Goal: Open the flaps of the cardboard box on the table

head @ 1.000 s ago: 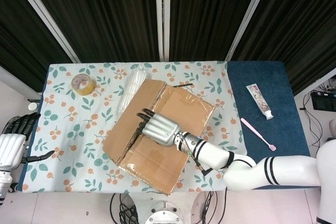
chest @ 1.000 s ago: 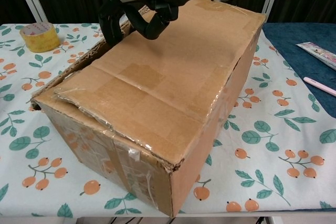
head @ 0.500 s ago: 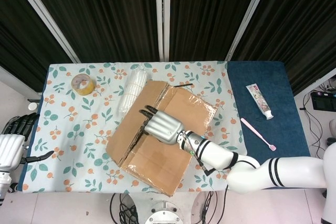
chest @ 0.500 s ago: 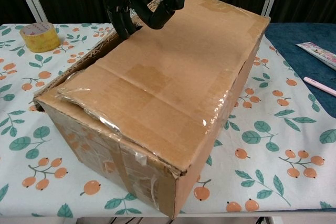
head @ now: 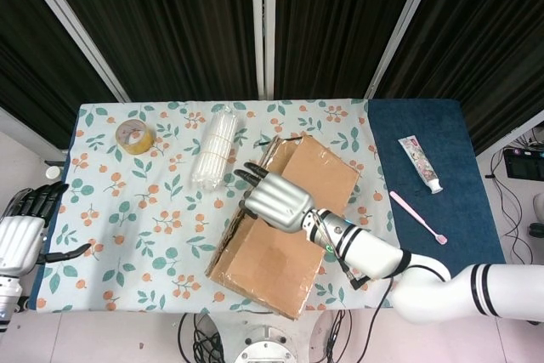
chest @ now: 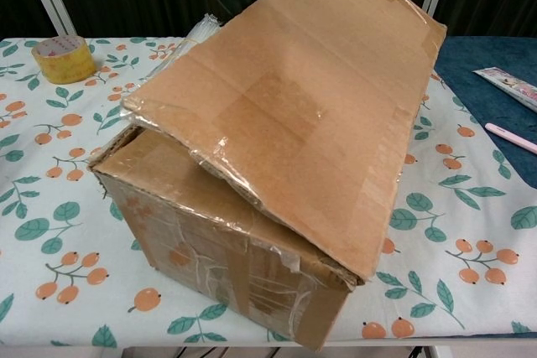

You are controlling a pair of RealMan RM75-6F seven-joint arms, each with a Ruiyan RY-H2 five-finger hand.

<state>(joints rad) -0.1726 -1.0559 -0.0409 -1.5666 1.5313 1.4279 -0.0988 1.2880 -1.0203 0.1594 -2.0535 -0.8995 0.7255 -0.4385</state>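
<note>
You see the table point(head: 119, 201) with its fruit-print cloth, and on it the cardboard box point(chest: 226, 232), near the front edge at the middle. Compared with one second ago, the large top flap point(chest: 310, 115) is now lifted: it tilts up on the left side, while before it lay flat on the box. The box has also turned and shifted toward the right of the table.

Your right hand point(head: 274, 200) is over the left edge of this flap, with its dark fingers point(head: 249, 178) curled at the edge. Whether they really clamp the cardboard, you cannot tell. Your left hand point(head: 24, 231) stays off the left side of the table, fingers apart, holding nothing.

The head view shows both hands, the bundle of clear tubes point(head: 214, 149), the tube of paste point(head: 420, 163) and the pink toothbrush point(head: 417, 218). The chest view shows what the head view hides: the gap under the raised flap and the taped front wall. The roll of tape point(chest: 62, 57) appears in both.
</note>
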